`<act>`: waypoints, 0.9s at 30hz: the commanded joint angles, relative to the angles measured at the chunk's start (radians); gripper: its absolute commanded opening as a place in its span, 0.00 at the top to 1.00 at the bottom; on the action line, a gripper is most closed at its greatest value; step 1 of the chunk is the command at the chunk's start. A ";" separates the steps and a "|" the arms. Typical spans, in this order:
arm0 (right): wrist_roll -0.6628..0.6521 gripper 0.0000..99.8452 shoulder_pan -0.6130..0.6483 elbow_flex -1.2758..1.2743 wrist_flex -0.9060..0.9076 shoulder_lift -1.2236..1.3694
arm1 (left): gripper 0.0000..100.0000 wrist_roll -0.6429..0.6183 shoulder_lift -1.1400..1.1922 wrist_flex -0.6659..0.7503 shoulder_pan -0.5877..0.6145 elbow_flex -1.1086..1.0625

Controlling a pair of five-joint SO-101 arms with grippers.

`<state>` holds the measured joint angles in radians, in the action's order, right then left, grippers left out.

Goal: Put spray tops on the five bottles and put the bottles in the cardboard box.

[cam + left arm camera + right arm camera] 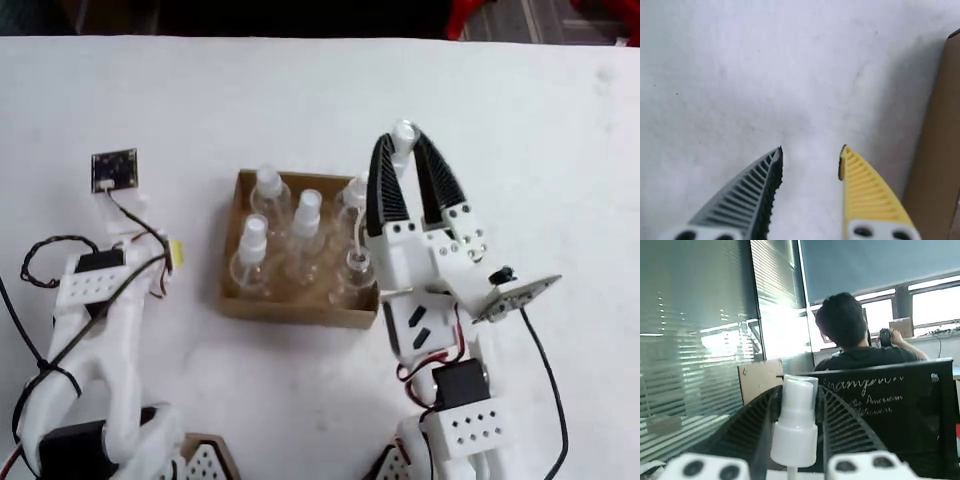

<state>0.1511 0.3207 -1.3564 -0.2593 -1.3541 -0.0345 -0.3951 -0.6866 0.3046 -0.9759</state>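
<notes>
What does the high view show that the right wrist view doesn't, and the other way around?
The high view adds the white table, the cardboard box with bottles standing in it, and the left arm on the box's far side from the right arm. The right wrist view adds the room behind: window blinds and a black chair back. Both show the right gripper shut on a white spray top.
</notes>
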 commanded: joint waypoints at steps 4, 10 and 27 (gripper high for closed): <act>0.008 0.98 -0.030 -0.012 -0.027 -0.002 | 0.82 0.009 -0.004 0.015 -0.012 0.014; 0.008 0.98 -0.031 -0.018 -0.025 -0.002 | 0.82 0.009 -0.004 0.015 -0.012 0.014; 0.003 0.98 -0.042 -0.028 -0.120 -0.073 | 0.82 0.009 -0.004 0.015 -0.012 0.012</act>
<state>0.1511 0.3007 -1.4177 -0.3284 -1.3786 -0.0345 -0.3951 -0.6866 0.3046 -0.9759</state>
